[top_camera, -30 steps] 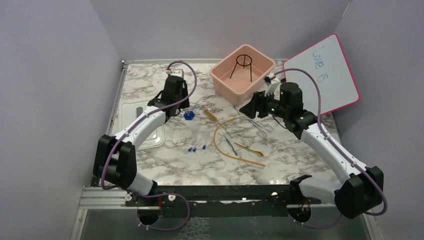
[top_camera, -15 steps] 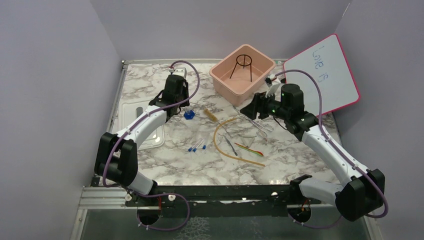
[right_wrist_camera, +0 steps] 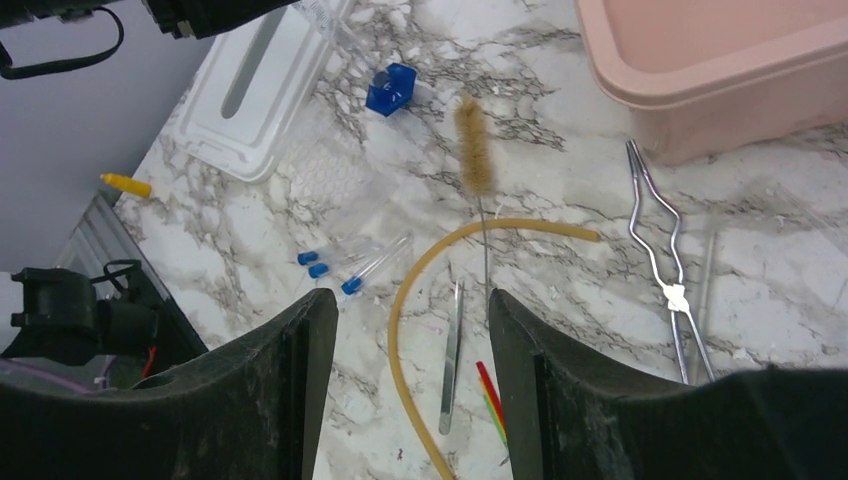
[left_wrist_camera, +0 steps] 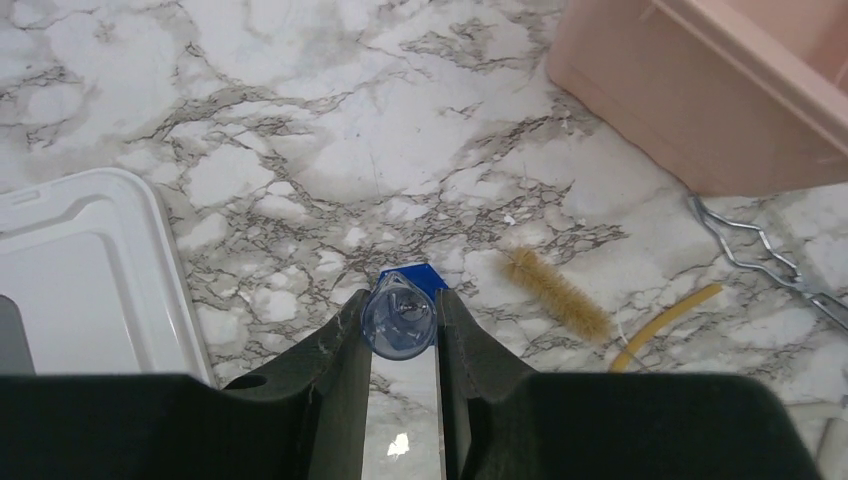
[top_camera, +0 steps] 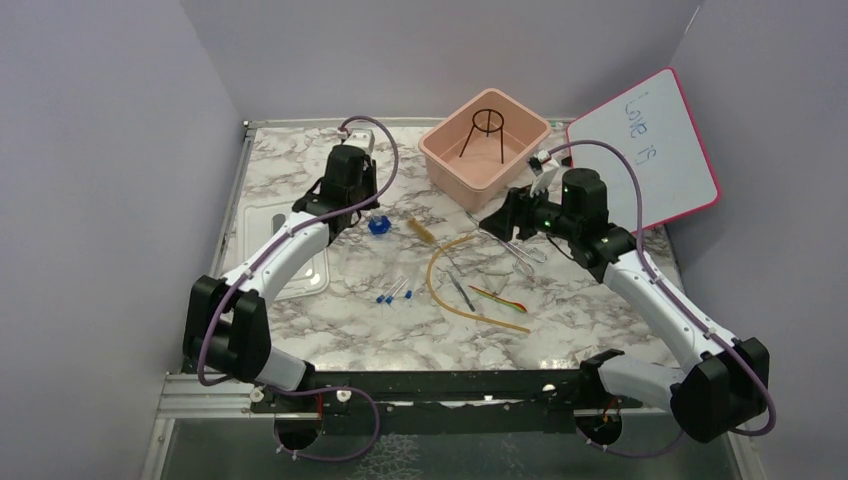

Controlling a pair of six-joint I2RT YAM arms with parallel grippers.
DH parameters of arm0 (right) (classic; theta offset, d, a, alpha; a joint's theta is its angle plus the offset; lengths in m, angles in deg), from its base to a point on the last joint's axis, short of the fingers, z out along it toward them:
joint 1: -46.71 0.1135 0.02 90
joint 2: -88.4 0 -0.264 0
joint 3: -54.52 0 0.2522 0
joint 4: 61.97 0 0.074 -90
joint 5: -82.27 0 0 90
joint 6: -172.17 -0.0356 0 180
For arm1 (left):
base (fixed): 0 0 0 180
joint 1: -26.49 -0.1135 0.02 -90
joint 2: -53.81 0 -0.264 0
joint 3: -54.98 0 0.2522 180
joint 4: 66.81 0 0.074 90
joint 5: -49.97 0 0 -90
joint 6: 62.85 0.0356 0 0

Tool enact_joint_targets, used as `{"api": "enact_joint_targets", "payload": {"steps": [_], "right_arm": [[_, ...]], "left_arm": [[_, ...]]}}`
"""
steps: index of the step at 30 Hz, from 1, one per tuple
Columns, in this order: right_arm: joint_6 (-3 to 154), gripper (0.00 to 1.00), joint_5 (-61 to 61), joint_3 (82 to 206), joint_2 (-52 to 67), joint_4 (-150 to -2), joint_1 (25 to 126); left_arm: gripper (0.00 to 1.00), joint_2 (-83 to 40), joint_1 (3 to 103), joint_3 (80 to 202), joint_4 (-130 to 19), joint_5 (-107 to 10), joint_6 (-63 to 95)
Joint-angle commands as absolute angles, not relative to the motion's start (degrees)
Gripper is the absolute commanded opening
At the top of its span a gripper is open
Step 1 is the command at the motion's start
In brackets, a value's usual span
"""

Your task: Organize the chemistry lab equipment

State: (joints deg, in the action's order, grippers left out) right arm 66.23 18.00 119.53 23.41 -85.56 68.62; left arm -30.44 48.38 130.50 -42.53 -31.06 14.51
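Nearest my bases, three tiny blue-tipped clear pieces (top_camera: 396, 294) lie at nine o'clock of the long tan rubber tube (top_camera: 436, 275), which curves around a slim metal spatula (top_camera: 461, 292). My right claw (right_wrist_camera: 410, 300) hangs spread wide near the metal tongs (top_camera: 510, 245), gripping nothing. At ten o'clock, my left claw (left_wrist_camera: 402, 325) is clamped on the blue hexagonal cap (top_camera: 378, 225), well above the marble table (top_camera: 560, 300), with a tan bristle brush (top_camera: 421, 229) at its three o'clock. Farther, at twelve, the black wire ring tripod (top_camera: 485, 125) stands upright inside the pink rectangular plastic bin (top_camera: 440, 150). At two o'clock leans the pink-framed whiteboard (top_camera: 650, 150), its blue handwriting too unclear to read surely.
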Motion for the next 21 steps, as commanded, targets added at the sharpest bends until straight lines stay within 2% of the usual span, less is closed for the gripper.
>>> {"api": "enact_joint_targets", "payload": {"steps": [1,7,13,21], "right_arm": [[68.45,0.62,25.07,120.93,21.89,-79.67,68.77],[67.94,0.66,28.37,123.83,17.63,-70.49,71.31],[73.0,0.72,24.9,129.14,13.23,-67.58,77.15],[78.15,0.72,31.25,134.05,7.37,-71.21,82.26]], "left_arm": [[0.22,-25.27,48.78,137.38,-37.88,-37.35,12.39],[0.22,-22.63,48.89,142.31,-31.41,-52.36,9.15],[0.22,-21.18,49.28,143.44,-29.41,-70.81,9.15],[0.22,-18.69,50.05,141.23,-29.44,-79.34,13.38]]}}
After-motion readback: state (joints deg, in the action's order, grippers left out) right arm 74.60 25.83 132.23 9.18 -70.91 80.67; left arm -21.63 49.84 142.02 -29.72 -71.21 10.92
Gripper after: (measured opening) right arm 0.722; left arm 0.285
